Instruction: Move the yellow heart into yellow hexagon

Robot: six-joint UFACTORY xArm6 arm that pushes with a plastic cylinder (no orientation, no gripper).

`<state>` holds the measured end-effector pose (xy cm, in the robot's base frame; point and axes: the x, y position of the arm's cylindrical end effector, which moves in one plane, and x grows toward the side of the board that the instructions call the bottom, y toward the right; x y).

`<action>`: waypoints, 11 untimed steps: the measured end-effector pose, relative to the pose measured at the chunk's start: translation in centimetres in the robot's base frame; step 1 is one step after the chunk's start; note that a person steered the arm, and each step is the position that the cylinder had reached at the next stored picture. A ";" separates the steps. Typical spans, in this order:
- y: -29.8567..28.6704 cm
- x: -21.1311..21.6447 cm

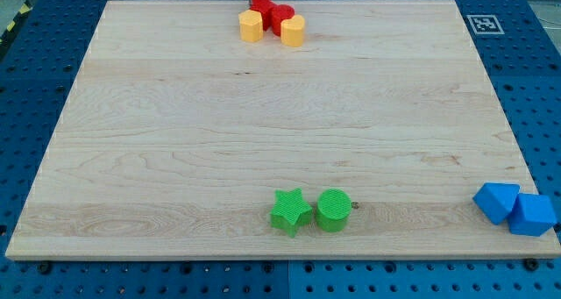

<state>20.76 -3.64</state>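
Observation:
Two yellow blocks sit at the view's top centre with red between them. The left yellow block point(252, 25) looks flat-sided, like the hexagon. The right one point(293, 31) looks rounded, like the heart, though the shapes are small and hard to make out. A red block cluster point(277, 17) touches both and keeps them apart. My dark rod comes down from the view's top edge. My tip point(261, 4) is just behind the red cluster, above and between the yellow blocks, with its very end partly hidden by the red.
A green star point(290, 211) and a green cylinder point(333, 210) stand side by side near the board's bottom edge. Two blue blocks point(497, 202) point(533, 215) sit at the bottom right corner, the right one reaching the board's right edge. A marker tag point(482, 23) is off the top right corner.

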 end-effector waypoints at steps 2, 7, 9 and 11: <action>0.1 0.2; 8.4 9.3; 5.1 9.3; 5.2 7.3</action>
